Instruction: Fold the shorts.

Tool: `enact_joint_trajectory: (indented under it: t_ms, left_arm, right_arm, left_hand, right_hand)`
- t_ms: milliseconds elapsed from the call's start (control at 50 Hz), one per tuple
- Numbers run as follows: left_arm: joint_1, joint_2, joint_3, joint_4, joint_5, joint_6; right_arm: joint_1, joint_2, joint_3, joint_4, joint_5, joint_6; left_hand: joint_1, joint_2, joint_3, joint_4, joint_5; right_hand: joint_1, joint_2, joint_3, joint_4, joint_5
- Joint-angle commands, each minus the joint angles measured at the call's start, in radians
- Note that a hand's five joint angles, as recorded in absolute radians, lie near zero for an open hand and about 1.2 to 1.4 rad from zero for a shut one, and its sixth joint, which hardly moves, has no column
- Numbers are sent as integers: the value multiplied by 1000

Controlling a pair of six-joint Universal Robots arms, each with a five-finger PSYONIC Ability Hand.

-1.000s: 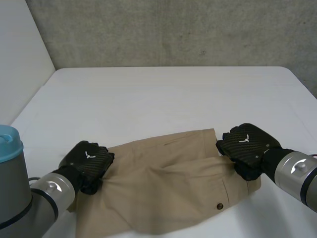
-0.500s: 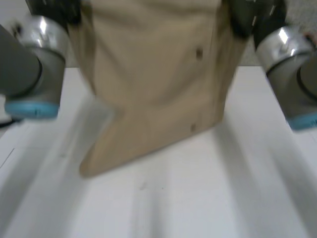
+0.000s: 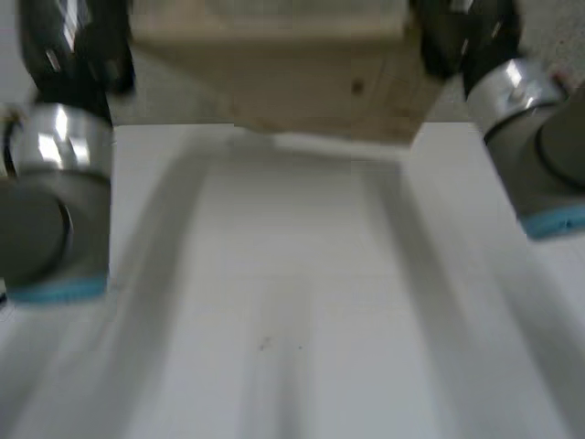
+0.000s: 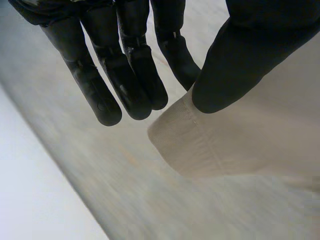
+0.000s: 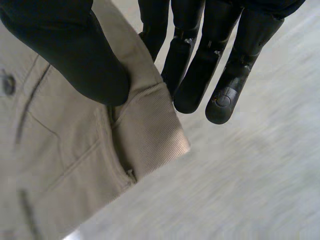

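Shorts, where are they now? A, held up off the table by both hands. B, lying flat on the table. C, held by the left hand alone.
A: the shorts hang clear of the table, the left hand and the right hand each pinching a corner.

shorts (image 3: 274, 73): the upper part runs out past the top edge in the head view, so we lose it there
left hand (image 3: 78, 41): cut off up top too; in its wrist view the thumb covers the cloth corner it pinches
right hand (image 3: 462, 37): same deal, the thumb hides the bit of waistband it pinches
dark dot (image 3: 356, 87) on the shorts: too small, we can't tell what it is
specks (image 3: 265, 344) on the table (image 3: 302, 274): too tiny for us to call
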Motion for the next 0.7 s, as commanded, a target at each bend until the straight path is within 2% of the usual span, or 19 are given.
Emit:
enact_joint_trajectory:
  t_ms: [20,100,220,260,440,540,620,640,660,680,700]
  left_arm:
    - [-19,-11,-279,-75,4,1]
    - [-24,0,-368,-173,3,8]
    - [-43,116,-434,-429,1,8]
    - [-51,171,-452,-534,4,8]
    - [-85,362,-483,-841,7,10]
    - [-178,403,-498,-1001,15,18]
    - [-241,388,-497,-1012,16,21]
    - [-243,388,-494,-1007,15,21]
    - [-243,385,-491,-1000,15,21]
    - [-241,373,-478,-978,12,22]
    - [-241,365,-469,-962,12,22]
  right_arm:
    - [0,38,232,126,-112,-103]
    - [1,60,333,185,-140,-211]
    - [0,48,426,309,-132,-306]
    - [0,19,452,387,-123,-314]
    - [-3,-147,542,672,-92,-329]
    - [-3,-239,621,824,-92,-420]
    - [-19,-277,654,848,-100,-480]
    - [-25,-281,662,838,-104,-483]
    - [-28,-281,668,816,-104,-480]
    - [-28,-281,671,800,-103,-480]
    - [-31,-281,676,788,-104,-480]
  left_hand:
    - [257,200,203,197,253]
    - [257,200,203,197,253]
    - [257,200,203,197,253]
    - [257,200,203,197,253]
    - [257,200,203,197,253]
    - [257,200,203,197,253]
    - [257,200,203,197,253]
    - [208,151,154,148,204]
    - [-20,-77,-73,-80,-23]
    - [-551,-608,-604,-611,-555]
    - [-667,-724,-720,-727,-670]
  right_hand:
    - [420,226,199,207,243]
    - [420,226,199,207,243]
    - [420,226,199,207,243]
    - [420,226,199,207,243]
    - [420,226,199,207,243]
    - [420,226,199,207,243]
    - [420,226,199,207,243]
    - [420,226,199,207,243]
    - [420,226,199,207,243]
    - [420,226,199,207,243]
    - [420,226,199,207,243]
